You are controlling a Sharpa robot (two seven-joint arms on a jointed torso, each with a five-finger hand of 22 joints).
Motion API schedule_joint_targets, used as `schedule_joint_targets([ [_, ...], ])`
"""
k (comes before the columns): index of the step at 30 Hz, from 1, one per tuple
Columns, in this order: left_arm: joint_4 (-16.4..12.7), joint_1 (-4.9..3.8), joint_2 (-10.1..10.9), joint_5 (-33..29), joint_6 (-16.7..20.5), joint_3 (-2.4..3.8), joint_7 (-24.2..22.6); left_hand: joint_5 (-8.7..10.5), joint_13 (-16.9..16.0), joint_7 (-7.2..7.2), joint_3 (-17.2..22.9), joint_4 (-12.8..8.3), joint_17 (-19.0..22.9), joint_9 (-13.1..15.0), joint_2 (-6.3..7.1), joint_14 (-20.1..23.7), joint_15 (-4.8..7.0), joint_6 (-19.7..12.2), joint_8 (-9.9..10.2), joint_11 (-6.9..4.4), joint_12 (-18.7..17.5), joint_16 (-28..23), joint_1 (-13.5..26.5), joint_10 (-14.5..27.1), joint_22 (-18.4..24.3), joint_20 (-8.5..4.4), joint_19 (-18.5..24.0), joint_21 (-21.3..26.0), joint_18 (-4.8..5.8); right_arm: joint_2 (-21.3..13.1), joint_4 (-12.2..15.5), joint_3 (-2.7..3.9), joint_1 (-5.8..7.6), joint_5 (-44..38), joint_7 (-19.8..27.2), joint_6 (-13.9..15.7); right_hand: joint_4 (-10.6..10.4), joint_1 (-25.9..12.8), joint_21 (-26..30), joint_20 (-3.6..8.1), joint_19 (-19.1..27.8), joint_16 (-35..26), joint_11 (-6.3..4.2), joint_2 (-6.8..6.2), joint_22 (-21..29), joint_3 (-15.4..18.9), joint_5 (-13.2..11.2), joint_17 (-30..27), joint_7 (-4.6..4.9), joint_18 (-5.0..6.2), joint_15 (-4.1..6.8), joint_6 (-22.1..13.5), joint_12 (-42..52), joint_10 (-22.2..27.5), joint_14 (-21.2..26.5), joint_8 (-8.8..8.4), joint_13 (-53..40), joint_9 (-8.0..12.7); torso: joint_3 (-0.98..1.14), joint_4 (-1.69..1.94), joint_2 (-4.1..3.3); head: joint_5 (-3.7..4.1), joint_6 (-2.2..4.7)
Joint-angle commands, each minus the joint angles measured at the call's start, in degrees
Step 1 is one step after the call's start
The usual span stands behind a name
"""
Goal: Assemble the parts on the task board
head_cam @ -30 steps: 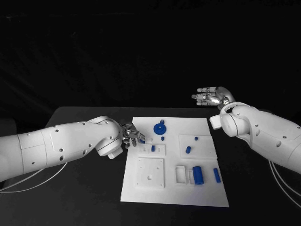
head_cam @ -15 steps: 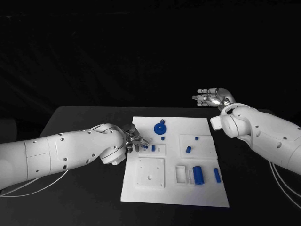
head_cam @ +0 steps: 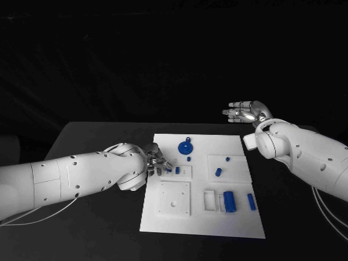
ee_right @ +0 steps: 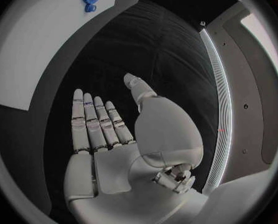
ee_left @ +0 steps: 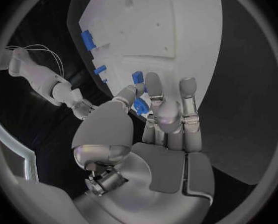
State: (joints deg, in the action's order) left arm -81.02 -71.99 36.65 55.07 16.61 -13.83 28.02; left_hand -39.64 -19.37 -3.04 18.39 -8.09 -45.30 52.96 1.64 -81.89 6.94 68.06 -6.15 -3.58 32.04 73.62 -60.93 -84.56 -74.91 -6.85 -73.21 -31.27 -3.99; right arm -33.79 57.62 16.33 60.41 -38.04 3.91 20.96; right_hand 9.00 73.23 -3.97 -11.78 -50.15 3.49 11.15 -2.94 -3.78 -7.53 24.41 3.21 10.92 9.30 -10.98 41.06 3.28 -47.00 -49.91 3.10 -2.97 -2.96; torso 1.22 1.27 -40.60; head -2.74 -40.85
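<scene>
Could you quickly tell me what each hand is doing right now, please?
Left hand: pinching a small blue part over the task board.
Right hand: open, holding nothing, off the board.

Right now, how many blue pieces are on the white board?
9: round disc, small round gear beside it, two tiny studs, mid-board peg, two pegs at left hand, big cylinder and bar near edge. Others may hide.

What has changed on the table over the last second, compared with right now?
The left hand has moved from the board's left edge a little further in over the white board, its fingers now at a small blue piece. The right hand stayed raised and open behind the board. The other blue pieces stayed put.
</scene>
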Motion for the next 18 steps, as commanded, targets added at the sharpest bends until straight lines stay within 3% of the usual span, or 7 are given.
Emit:
schedule_joint_targets([
  [1,0.04,0.16,-0.21,2.12,-1.11,0.02,0.23,-0.11,0.05,3.87,5.57,-5.12,0.07,-0.05,-0.13,-0.33,0.02,4.13,0.34,-0.73,0.24,0.33,-0.70,-2.29,-1.02,0.27,0.07,-0.23,-0.37,0.04,0.05,0.02,-0.03,-0.18,0.53,-0.88,-0.24,-0.28,-0.04,-0.08,-0.03,-0.38,0.07,-0.21,0.06,-0.04,0.17,-0.08,0.71,-0.99,0.02,-0.51,-0.38,0.43,0.34,-0.23,0.08,0.10,-0.02,-0.03,-0.01,0.00,-0.07],
  [18,0.39,0.32,0.07,2.53,-2.74,0.03,1.03,-0.09,0.06,3.87,5.57,-5.08,0.10,-0.11,-0.13,-0.34,0.01,4.18,0.38,-0.73,0.27,0.36,-0.77,-2.29,-1.02,0.33,0.07,-0.28,-0.45,0.02,0.00,0.02,-0.03,-0.13,0.51,-0.91,-0.22,-0.26,-0.05,-0.08,-0.03,-0.39,0.09,-0.20,0.06,-0.03,0.17,-0.08,0.71,-0.99,-0.03,-0.47,-0.39,0.50,0.34,-0.21,0.08,0.09,0.01,-0.01,0.00,0.00,-0.18],
])
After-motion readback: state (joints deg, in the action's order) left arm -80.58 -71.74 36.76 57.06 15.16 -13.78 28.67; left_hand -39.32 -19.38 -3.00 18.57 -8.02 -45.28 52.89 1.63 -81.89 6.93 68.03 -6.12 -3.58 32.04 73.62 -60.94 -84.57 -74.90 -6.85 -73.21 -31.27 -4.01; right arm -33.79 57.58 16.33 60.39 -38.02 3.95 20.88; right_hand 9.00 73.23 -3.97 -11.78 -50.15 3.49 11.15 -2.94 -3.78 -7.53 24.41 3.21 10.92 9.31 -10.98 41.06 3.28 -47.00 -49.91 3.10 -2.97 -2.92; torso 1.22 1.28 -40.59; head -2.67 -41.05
